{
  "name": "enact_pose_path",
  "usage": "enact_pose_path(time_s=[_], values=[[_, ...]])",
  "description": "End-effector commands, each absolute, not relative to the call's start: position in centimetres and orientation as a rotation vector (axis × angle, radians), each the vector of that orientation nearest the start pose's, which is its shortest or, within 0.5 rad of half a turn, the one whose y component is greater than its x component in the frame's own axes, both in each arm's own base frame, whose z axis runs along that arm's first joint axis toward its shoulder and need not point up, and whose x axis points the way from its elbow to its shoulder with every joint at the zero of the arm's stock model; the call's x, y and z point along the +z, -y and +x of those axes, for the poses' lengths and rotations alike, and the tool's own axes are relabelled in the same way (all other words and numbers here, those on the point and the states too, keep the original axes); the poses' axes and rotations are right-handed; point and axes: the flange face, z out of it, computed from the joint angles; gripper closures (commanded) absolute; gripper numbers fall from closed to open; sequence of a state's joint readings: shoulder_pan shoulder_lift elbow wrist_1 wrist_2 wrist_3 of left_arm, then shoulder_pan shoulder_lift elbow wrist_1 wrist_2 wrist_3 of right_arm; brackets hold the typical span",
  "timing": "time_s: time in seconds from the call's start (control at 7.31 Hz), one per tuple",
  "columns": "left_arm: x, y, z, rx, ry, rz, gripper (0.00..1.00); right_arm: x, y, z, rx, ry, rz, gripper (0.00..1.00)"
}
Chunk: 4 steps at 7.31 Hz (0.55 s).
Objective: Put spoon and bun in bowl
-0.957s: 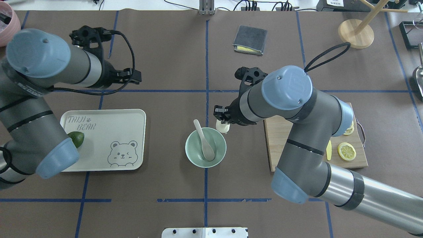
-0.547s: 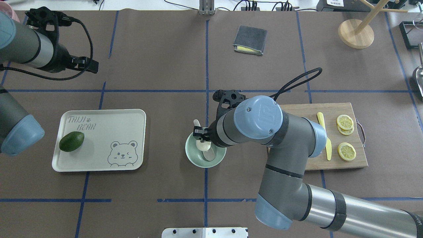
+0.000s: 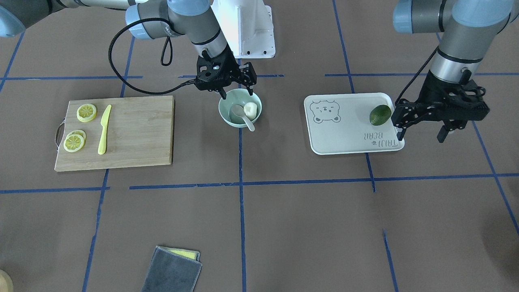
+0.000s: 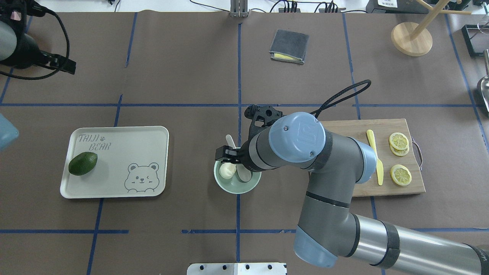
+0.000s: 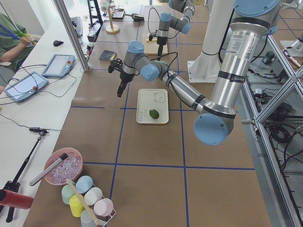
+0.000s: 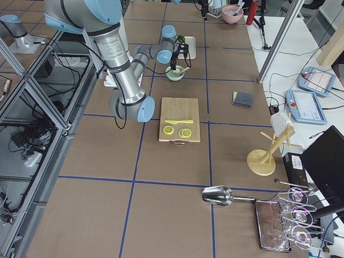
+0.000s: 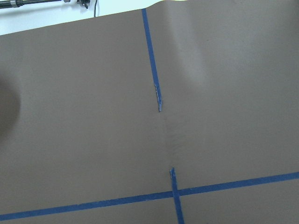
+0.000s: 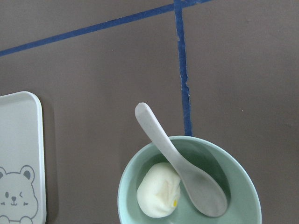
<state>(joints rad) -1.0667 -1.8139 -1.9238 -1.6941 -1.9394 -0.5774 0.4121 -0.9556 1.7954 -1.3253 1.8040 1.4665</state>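
Note:
The pale mint-green bowl (image 3: 222, 110) stands at the table's middle. The off-white spoon (image 3: 238, 112) lies in it, its handle over the rim. The white bun (image 3: 251, 109) lies in the bowl beside the scoop. The right wrist view shows the bun (image 8: 160, 191), the spoon (image 8: 187, 168) and the bowl (image 8: 201, 149) from above, with no fingers on them. My right gripper (image 3: 237, 90) hangs open just above the bowl's robot-side rim, holding nothing. My left gripper (image 3: 420, 136) is open and empty, up beside the tray's outer end. In the overhead view the bun (image 4: 228, 170) shows under my right wrist.
A white bear tray (image 3: 336, 142) holds a green fruit (image 3: 380, 114). A wooden cutting board (image 3: 138, 134) carries a yellow knife (image 3: 104, 129) and lemon slices (image 3: 86, 112). A grey cloth (image 4: 289, 46) and a wooden stand (image 4: 411, 38) lie at the far side.
My right gripper carried the bun from beside the bowl to over it and let go; the bun now lies in the bowl. My left arm drew back to the far left.

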Motion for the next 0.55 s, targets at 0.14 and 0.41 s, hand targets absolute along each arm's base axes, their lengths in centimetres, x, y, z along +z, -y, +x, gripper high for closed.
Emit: enact_pose_path(time_s=[0.14,0.41], values=[[44.0,56.0,8.1,0.232,-0.581,0.417,0.0,17.8,37.3,-52.6,0.168,1.097,0.082,0.0],[50.8,54.9,0.6,0.276,-0.576,0.365,0.0,20.5,40.7,-46.9,0.192,1.086,0.059,0.0]])
